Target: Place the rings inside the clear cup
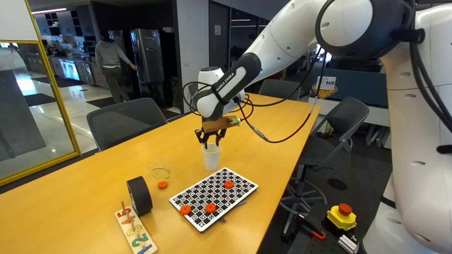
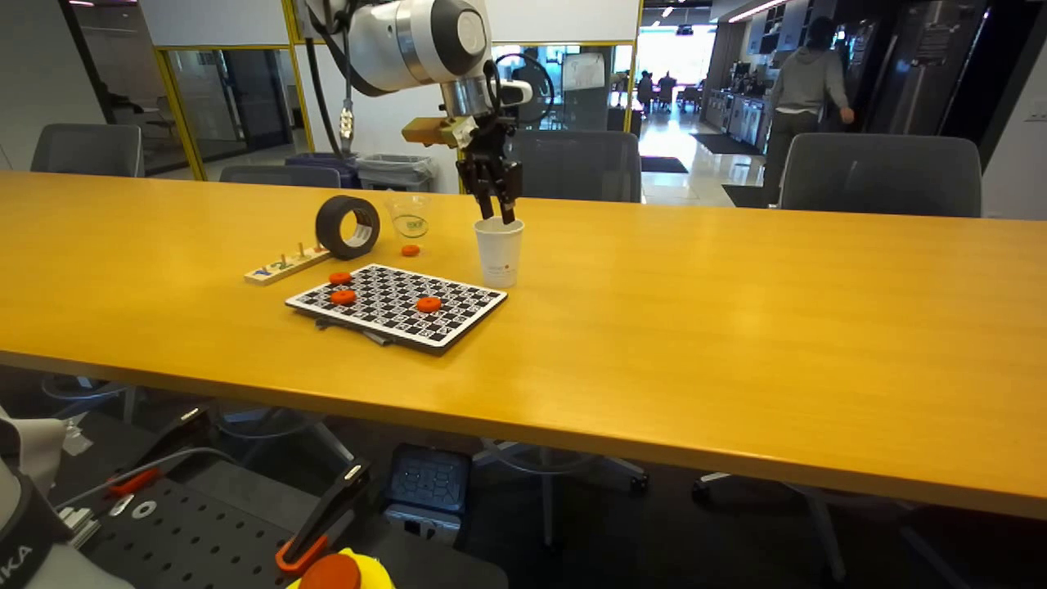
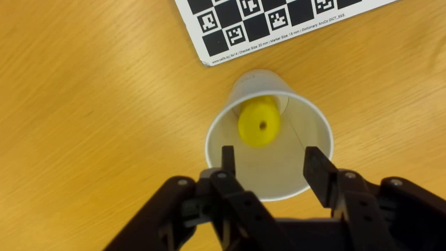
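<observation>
Several orange-red rings show: one ring (image 1: pixel 162 185) lies on the table by the base of the clear cup (image 1: pixel 160 169); whether they touch I cannot tell. Three more sit on the checkered board (image 1: pixel 249 185): a ring (image 1: pixel 229 184) toward its far end, a ring (image 1: pixel 210 208) nearer, and a ring (image 1: pixel 185 210) at its edge. My gripper (image 3: pixel 269 150) is open over the mouth of the opaque white cup (image 2: pixel 499 258), its fingertips at rim height with nothing between them. Down inside that white cup rests a yellow ring (image 3: pixel 259 122) with a centre hole.
A black tape roll (image 1: pixel 140 195) stands on its edge near the clear cup. Beside it lies a wooden peg board (image 1: pixel 136 231) with painted numbers. The checkered board's corner is close to the white cup. Chairs (image 1: pixel 125 118) line the table.
</observation>
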### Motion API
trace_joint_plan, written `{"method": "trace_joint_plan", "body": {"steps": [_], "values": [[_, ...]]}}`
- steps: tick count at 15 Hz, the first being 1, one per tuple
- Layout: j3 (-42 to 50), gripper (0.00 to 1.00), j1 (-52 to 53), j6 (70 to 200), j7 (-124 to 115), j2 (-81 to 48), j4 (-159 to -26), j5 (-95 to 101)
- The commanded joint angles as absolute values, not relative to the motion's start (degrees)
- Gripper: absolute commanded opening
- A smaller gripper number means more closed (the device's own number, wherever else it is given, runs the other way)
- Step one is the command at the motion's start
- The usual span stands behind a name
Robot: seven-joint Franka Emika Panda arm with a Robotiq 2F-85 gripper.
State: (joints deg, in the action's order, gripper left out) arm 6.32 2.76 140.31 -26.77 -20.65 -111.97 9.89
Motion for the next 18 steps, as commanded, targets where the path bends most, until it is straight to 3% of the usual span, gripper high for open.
{"method": "trace_joint_plan", "body": {"steps": [1, 3, 13, 18], "values": [[6.7, 0.89, 3.5, 138.3, -27.3, -19.7, -112.0, 9.2], [6.7, 0.99, 4.0, 138.3, -28.0, -17.6, -114.4, 9.7], [2.4, 1.00, 7.8, 136.6, -39.9, 0.4, -135.3, 14.2], [-1.1, 1.00, 6.3, 139.1, -38.3, 0.9, -140.9, 8.4]]}}
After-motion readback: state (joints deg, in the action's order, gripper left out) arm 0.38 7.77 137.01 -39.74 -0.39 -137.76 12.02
